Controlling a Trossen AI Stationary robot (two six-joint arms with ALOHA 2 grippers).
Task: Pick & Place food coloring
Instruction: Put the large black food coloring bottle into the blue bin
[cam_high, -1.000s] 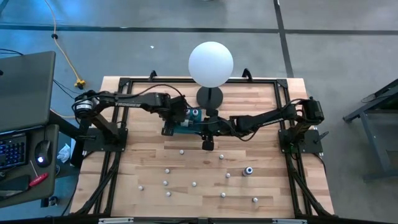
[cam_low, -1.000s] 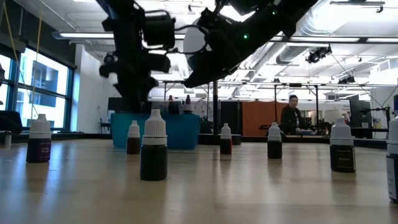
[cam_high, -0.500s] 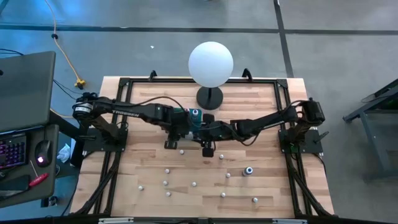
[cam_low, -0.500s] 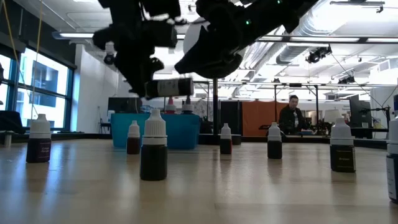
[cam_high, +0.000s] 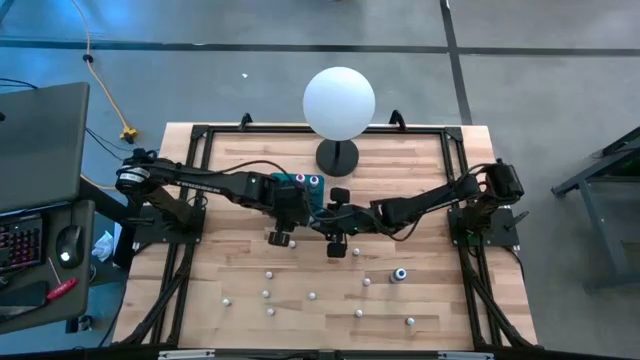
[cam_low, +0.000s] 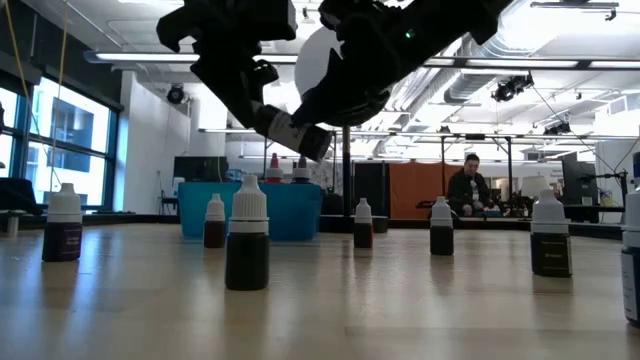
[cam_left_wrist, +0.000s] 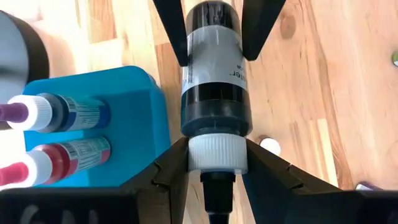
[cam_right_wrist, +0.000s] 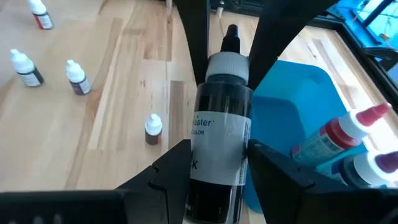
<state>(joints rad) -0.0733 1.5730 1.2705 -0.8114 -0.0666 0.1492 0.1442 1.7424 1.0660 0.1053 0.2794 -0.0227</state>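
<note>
A black food-coloring bottle (cam_left_wrist: 214, 74) with a white cap and a white label hangs in the air between both grippers, near the teal tray (cam_high: 300, 183). In the low view the black bottle (cam_low: 295, 132) slants above the table. My left gripper (cam_left_wrist: 216, 146) is shut on its cap end. My right gripper (cam_right_wrist: 217, 155) is shut on its base end. A red bottle (cam_left_wrist: 62, 155) and a blue bottle (cam_left_wrist: 59, 115) stand in the tray (cam_left_wrist: 130, 99). Several more small bottles (cam_high: 267, 272) stand upright on the table. My left gripper pinches the white cap (cam_left_wrist: 217, 158) of the black bottle between its two fingers, one on each side. The bottle points straight away from the wrist, lifted clear of the table. My right gripper pinches the bottle's dark lower body (cam_right_wrist: 214, 180) between its two fingers, coming from the opposite end. The bottle points away from the wrist with its nozzle tip (cam_right_wrist: 231, 31) farthest off, clear of the table.
A big white globe on a black stand (cam_high: 340, 100) rises at the far side, just behind the tray. Loose bottles stand over the near half of the table (cam_low: 247, 235), one with a blue top (cam_high: 400, 273). A person (cam_low: 466, 190) is in the room beyond.
My left gripper has moved from over the tray toward the near edge, carrying the black bottle. Half a second ago the bottle lay level under it; now it slants, with my right gripper at its other end.
</note>
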